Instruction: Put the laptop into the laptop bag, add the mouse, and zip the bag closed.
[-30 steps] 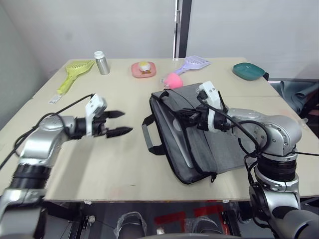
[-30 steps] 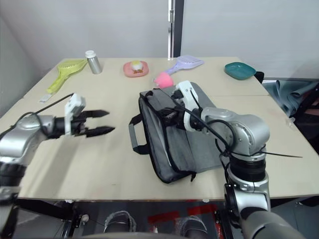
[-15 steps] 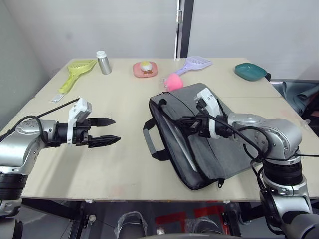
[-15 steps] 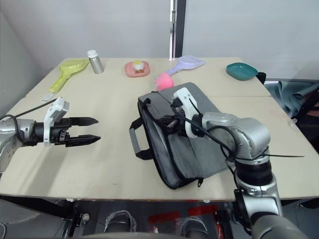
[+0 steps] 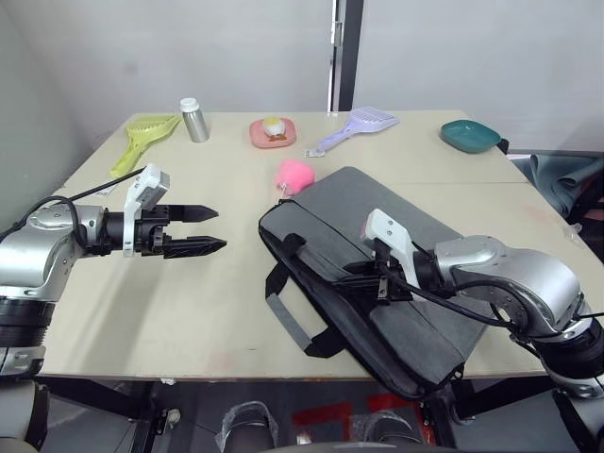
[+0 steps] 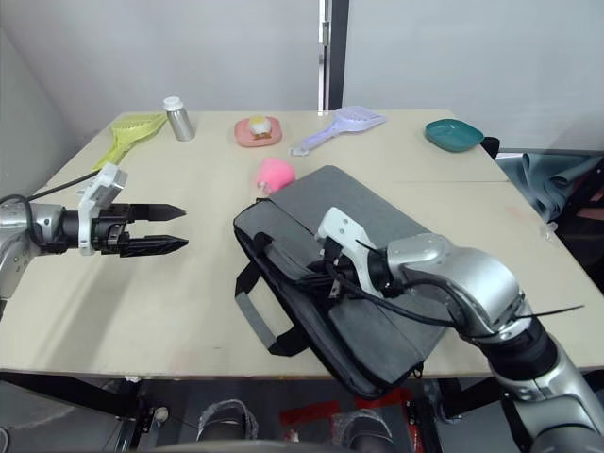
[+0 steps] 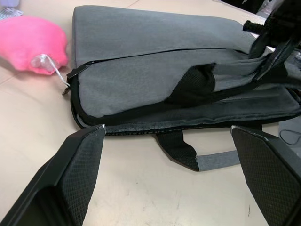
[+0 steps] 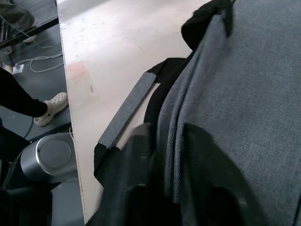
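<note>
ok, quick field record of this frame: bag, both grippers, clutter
laptop bag: flat on the table, its near corner over the front edge
bag handle: lies on the table toward the robot
right gripper: fingers opening around the bag's edge
left gripper: open, above the table, apart from the bag
pink fluffy object: beside the bag's far corner
laptop, mouse: cannot tell

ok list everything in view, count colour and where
laptop bag: 1, grey with black trim, near right part of the table
fluffy toy: 1, pink, beside the bag's far corner
scoop: 1, yellow-green, far left
scoop: 1, lilac, far centre
bottle: 1, silver, far left
dish: 1, pink, far centre
bowl: 1, teal, far right
table: 1, tan
left gripper: black, open, over the table left of the bag
right gripper: black, opening at the bag's edge
</note>
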